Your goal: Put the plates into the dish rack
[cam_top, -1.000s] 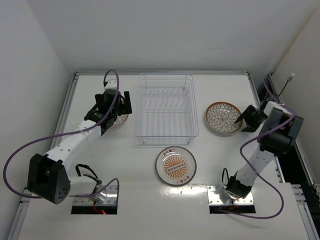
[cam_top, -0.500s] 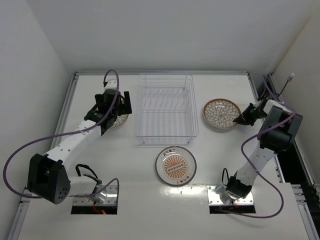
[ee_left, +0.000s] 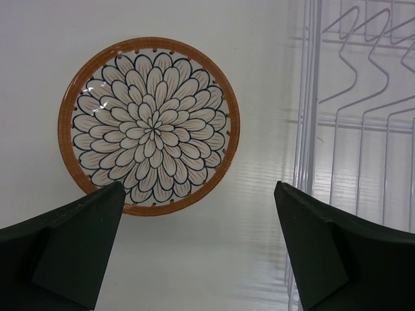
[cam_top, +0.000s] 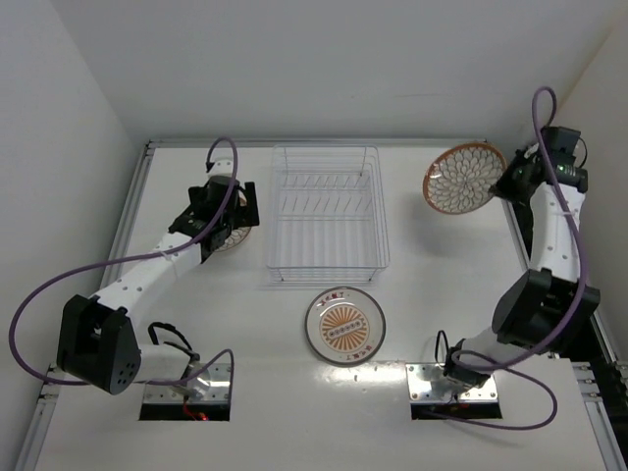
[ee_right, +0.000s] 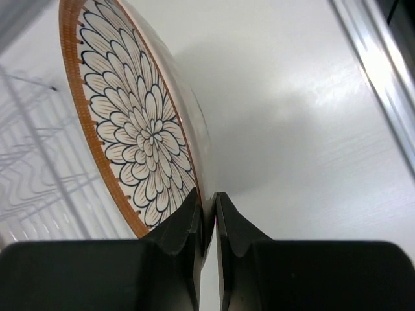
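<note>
The left gripper [ee_left: 198, 189] is hovering over a flower plate [ee_left: 149, 126] that is lying flat on the table [cam_top: 432, 294], just left of the dish rack [cam_top: 324, 211]. Its jaws are standing wide open and are holding nothing. On the near side of the rack, a sunburst plate [cam_top: 344, 326] is lying flat, apart from both arms. At the far right, the right gripper [ee_right: 207, 202] is pinching the rim of a raised plate [cam_top: 464, 178], with its jaws closed tight on it. This plate is hanging tilted in the air, right of the rack.
</note>
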